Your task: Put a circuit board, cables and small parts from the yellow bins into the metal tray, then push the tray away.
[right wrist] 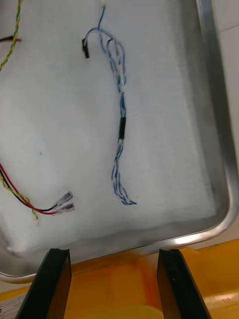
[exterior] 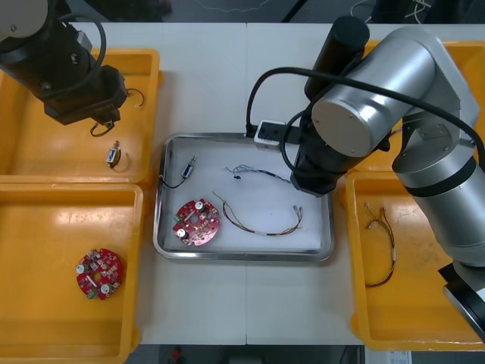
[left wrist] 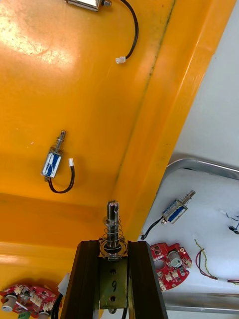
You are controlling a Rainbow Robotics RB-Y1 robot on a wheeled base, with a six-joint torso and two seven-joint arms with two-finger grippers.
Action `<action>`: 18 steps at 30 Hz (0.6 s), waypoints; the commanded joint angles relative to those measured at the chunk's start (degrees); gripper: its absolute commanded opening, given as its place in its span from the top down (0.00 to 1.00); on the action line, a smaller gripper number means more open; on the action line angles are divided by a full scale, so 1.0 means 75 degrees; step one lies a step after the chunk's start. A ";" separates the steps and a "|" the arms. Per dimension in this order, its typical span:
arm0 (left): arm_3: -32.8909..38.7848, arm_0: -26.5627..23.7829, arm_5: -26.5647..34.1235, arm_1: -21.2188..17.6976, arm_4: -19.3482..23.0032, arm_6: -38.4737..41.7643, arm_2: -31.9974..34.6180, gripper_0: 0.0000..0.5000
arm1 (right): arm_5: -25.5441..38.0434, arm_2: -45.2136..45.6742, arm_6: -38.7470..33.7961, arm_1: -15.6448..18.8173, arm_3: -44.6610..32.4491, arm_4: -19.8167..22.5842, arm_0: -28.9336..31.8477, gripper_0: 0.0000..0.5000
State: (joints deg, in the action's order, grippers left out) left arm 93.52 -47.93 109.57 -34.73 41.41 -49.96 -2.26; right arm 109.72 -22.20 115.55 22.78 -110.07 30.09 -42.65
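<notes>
Glossy plastic, bright metal, white lining.
Just beyond the matt black fingers (right wrist: 50, 284) of the right gripper (right wrist: 113, 254), the metal tray (right wrist: 221, 139) has a polished, mirror-bright rim and a white, fibrous-looking pad (right wrist: 164, 99) inside (cloth or foam, I can't tell); the left gripper (left wrist: 113, 245) pinches a shiny small metal part (left wrist: 112, 217) over a smooth, glossy yellow bin (left wrist: 74, 99).

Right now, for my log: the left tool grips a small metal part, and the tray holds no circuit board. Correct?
No. The front view shows a circuit board in the tray. The left tool does grip a small metal part.
</notes>
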 commanded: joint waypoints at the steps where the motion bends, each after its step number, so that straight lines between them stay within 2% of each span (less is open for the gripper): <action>1: 0.0258 -0.0102 0.0057 0.0166 0.0080 -0.0428 -0.0179 1.00 | 0.0037 0.0733 -0.0266 -0.0177 -0.0734 -0.0333 0.0050 0.00; 4: 0.0246 -0.0254 0.0057 0.0307 0.0092 -0.0311 -0.0660 1.00 | 0.0037 0.1085 -0.0348 -0.0189 -0.1085 -0.0813 0.0038 0.00; 7: 0.0258 -0.0290 0.0050 0.0494 0.0092 -0.0217 -0.0953 1.00 | 0.0037 0.1401 -0.0442 -0.0177 -0.1261 -0.0977 0.0050 0.00; 11: 0.0258 -0.0313 -0.0184 0.0740 0.0080 -0.0112 -0.1269 1.00 | 0.0037 0.1764 -0.0793 -0.0072 -0.1331 -0.0954 0.0050 0.00; 18: 0.0246 -0.0407 -0.0454 0.1244 -0.0107 0.0041 -0.1808 1.00 | 0.0037 0.2128 -0.2223 0.0409 -0.1706 -0.0848 0.0284 0.00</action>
State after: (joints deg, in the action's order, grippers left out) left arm 93.55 -48.04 107.27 -27.91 41.41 -49.95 -13.83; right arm 109.82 -8.05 101.56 23.09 -119.48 23.30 -41.90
